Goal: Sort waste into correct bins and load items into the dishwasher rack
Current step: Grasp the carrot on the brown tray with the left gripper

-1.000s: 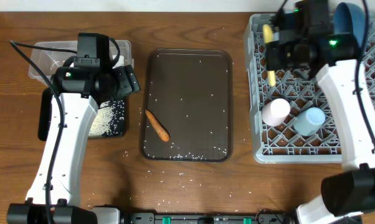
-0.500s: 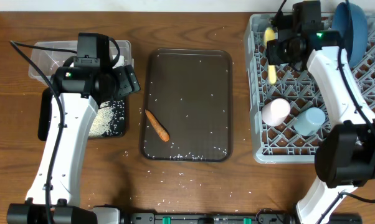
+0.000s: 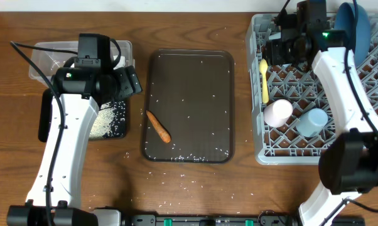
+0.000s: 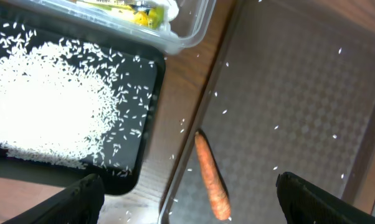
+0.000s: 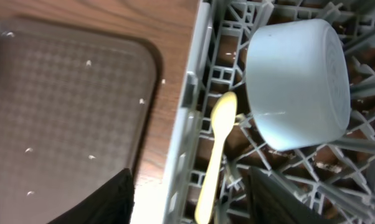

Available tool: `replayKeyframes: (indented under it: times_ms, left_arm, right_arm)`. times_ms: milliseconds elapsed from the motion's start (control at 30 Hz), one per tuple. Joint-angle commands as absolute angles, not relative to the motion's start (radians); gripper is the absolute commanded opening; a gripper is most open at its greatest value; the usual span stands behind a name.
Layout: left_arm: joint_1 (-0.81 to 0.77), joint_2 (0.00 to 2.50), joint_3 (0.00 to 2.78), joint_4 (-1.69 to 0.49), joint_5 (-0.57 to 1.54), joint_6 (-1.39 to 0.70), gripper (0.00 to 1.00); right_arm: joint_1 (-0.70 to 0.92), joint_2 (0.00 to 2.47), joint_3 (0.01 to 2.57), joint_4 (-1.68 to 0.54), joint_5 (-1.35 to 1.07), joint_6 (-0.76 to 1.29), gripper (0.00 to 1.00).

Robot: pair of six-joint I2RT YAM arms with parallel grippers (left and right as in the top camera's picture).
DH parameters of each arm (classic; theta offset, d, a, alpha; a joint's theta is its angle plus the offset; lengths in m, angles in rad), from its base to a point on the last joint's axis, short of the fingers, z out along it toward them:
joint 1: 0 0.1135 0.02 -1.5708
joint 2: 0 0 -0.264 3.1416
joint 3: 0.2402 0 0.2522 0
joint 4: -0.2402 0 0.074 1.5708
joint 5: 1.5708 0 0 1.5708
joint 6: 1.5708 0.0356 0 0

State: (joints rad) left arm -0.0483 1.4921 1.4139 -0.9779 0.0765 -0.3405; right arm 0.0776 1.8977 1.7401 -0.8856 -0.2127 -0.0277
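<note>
Right gripper (image 5: 194,208) is hovering over the left edge of the big square grey pegged plastic rack (image 3: 302,154), fingers spread wide, gripping nothing. Yellow plastic spoon (image 5: 213,155) is lying flat in the rack along its left wall, just beside the pale white bowl (image 5: 296,93). Small pink cup (image 3: 278,113) and small light-blue cup (image 3: 312,121) are sitting side by side nearer the front; dark blue round dish (image 3: 355,28) is standing at the back. Left gripper (image 4: 200,211) is hanging over the small orange carrot (image 4: 211,177), fingers apart, empty. Carrot is lying on the dark brown serving tray (image 3: 189,75). White rice grains (image 4: 44,118) are piled in the shallow black tray (image 4: 147,149); yellow-green snack wrapper (image 4: 131,9) is in the clear plastic tub (image 4: 187,31).
</note>
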Motion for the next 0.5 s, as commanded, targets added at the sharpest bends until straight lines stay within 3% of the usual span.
replayKeyframes:
  times_ms: [0, 133, 467]
  left_arm:
    - [-0.057, 1.500, 1.401, -1.018, 0.124, -0.424, 0.90]
    - [-0.152, 1.514, 1.314, -0.995, 0.119, -0.553, 0.90]
    - [-0.335, 1.688, 1.202, -0.886, 0.032, -0.686, 0.82]
  right_arm:
    - [0.086, 1.841, 1.771, -0.902, -0.244, -0.003, 0.69]
    - [0.083, 1.838, 1.771, -0.910, -0.243, 0.008, 0.78]
    - [0.081, 1.838, 1.771, -0.912, -0.243, 0.007, 0.78]
